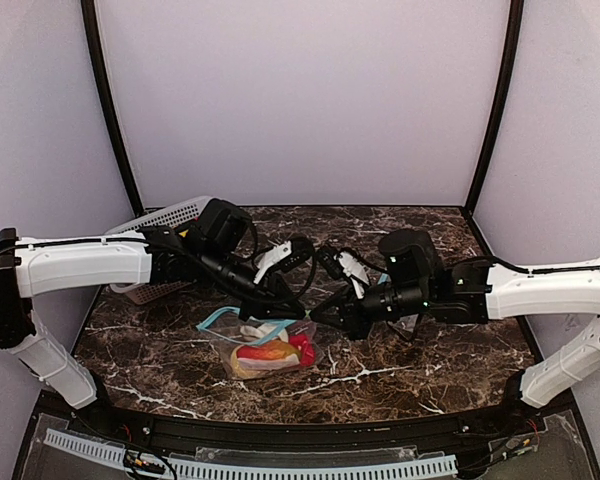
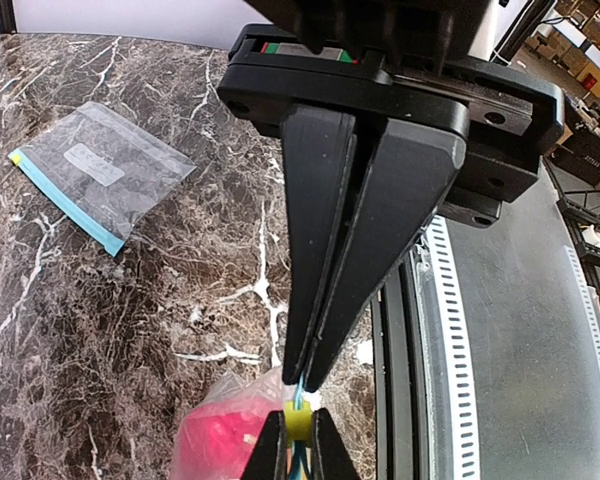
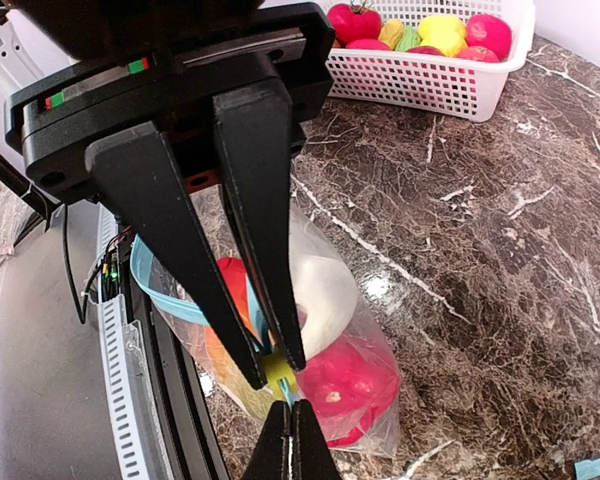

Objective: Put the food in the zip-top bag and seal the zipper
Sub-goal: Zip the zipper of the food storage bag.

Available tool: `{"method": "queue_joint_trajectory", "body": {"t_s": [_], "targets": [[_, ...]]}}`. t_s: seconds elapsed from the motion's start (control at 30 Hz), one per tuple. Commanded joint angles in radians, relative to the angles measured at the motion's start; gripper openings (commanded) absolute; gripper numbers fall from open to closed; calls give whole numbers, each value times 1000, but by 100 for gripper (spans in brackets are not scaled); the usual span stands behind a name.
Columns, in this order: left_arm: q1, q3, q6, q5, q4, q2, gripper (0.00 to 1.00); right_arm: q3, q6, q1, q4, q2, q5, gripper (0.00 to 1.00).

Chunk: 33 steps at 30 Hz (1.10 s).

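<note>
The clear zip-top bag (image 1: 265, 350) lies on the marble table between the arms, holding a red toy fruit (image 3: 355, 385), a white piece (image 3: 325, 290) and an orange-yellow piece (image 3: 220, 360). Its blue zipper strip (image 3: 160, 295) still gapes on the left part. My left gripper (image 2: 305, 385) is shut on the yellow zipper slider. Right beside it, my right gripper (image 3: 277, 368) is shut on the end of the blue zipper strip. In the top view both grippers, left (image 1: 292, 312) and right (image 1: 325, 315), meet at the bag's right corner.
The white lattice basket (image 3: 430, 85) with more toy food (image 3: 450, 30) stands at the back left (image 1: 160, 215). A second, empty zip-top bag (image 2: 100, 170) lies flat to the right of the filled one. The table's front rail (image 2: 480, 380) runs close by.
</note>
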Motion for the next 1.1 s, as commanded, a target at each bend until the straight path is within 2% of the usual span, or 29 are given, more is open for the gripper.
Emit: {"method": "queue_joint_trajectory", "body": {"t_s": [0.0,1.07], "targets": [[-6,8,23,-6,-113,1,1,-6,17,-32,28,-38,75,0],[-6,27,55,-54,-200,-1,1,-18,3,-89,-96,-111,209,0]]}}
